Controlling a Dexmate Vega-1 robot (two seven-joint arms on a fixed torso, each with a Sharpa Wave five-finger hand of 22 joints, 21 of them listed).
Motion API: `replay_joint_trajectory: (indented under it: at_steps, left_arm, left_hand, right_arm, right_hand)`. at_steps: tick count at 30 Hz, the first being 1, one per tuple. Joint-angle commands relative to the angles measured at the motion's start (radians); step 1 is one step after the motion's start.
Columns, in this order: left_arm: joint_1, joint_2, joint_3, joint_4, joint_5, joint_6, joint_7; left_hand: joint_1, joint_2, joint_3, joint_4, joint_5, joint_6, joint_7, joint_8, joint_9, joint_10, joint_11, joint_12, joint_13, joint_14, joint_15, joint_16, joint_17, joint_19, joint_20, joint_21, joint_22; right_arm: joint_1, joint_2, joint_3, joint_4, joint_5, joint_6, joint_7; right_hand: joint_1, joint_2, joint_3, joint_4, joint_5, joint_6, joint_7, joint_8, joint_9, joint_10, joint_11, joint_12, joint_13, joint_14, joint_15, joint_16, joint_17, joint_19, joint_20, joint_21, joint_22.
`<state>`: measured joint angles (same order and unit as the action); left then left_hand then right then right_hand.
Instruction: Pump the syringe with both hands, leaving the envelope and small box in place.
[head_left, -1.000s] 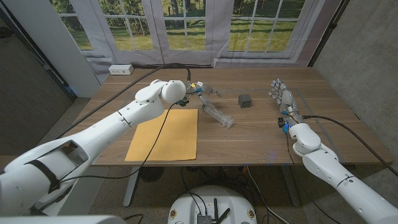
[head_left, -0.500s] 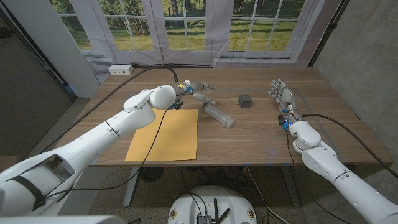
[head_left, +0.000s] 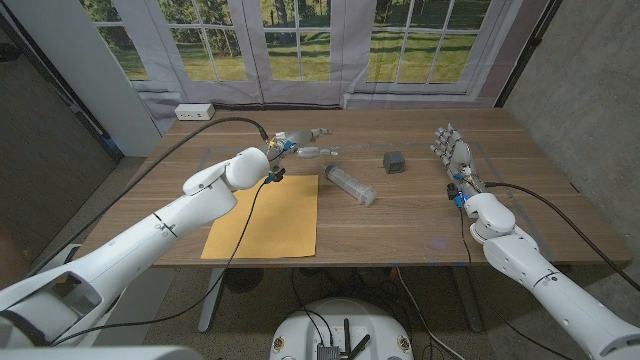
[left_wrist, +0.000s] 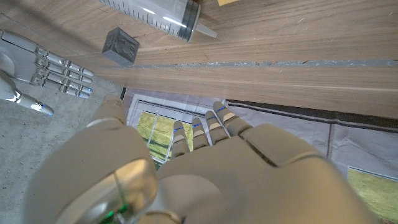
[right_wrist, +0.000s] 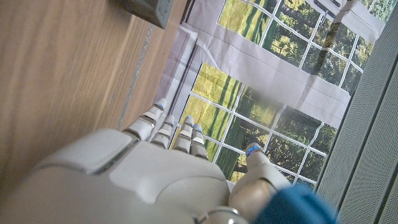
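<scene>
Looking down from the head view, you have the syringe (head_left: 352, 185) lying on the surface near the middle, just right of the envelope (head_left: 265, 215), its long axis running diagonally from far-left to near-right. Your left hand (head_left: 300, 143) hangs at the far side, just beyond the syringe's far-left end, fingers spread and grasping nothing. Your right hand (head_left: 452, 153) stands at the right, well apart from the syringe, fingers extended and released, with the small box (head_left: 394, 161) between it and the syringe. So the left hand is the nearer one, and the syringe lies toward you and to the right of its fingers.

Over the left wrist view, you see the syringe (left_wrist: 155, 10) and its nozzle tip past your left hand (left_wrist: 186, 168), the small box (left_wrist: 120, 46) beside it, and the right hand's fingers (left_wrist: 59, 68) beyond.

From the right wrist view, your right hand (right_wrist: 143, 174) is released above bare wood; the dark corner is probably the small box (right_wrist: 146, 9), though it is cut off.
</scene>
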<state>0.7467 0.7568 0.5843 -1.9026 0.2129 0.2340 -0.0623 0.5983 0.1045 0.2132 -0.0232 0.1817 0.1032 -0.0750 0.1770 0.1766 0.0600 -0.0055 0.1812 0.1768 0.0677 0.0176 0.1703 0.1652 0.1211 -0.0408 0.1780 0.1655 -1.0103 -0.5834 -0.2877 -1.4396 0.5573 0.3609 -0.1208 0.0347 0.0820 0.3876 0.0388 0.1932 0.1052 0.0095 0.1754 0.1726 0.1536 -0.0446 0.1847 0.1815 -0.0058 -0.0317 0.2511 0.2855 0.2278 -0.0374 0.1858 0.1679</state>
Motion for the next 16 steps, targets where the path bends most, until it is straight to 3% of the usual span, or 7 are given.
replay_joint_trajectory:
  at_steps: [1, 16]
  left_arm:
    - [0.094, 0.012, -0.072, 0.044, -0.115, -0.075, 0.149]
    - [0.175, -0.015, -0.115, 0.065, -0.195, -0.112, 0.291]
  left_hand:
    - [-0.008, 0.016, 0.005, 0.01, -0.001, -0.006, 0.005, -0.002, 0.002, -0.002, 0.001, 0.005, 0.0, 0.0, -0.007, 0.006, 0.006, 0.007, -0.043, 0.009, 0.003]
    - [-0.032, 0.035, 0.008, 0.02, 0.0, 0.003, 0.014, 0.004, 0.002, -0.001, -0.004, 0.008, 0.0, -0.002, -0.013, 0.006, 0.006, 0.004, -0.049, 0.008, 0.003]
  right_arm:
    - [0.003, 0.021, -0.005, 0.038, 0.014, 0.042, 0.013]
    - [0.001, 0.05, -0.022, 0.071, 0.043, 0.063, 0.048]
  right_hand:
    - [-0.009, 0.06, 0.005, 0.007, 0.004, 0.011, 0.004, 0.01, 0.001, 0.007, 0.005, 0.006, 0.0, 0.015, -0.052, 0.001, 0.0, 0.016, -0.051, 0.006, -0.001]
    - [-0.005, 0.059, 0.011, 0.01, 0.005, 0.026, -0.003, 0.014, 0.001, 0.024, 0.002, 0.01, 0.0, 0.034, -0.055, 0.003, -0.003, 0.039, -0.052, 0.011, -0.001]
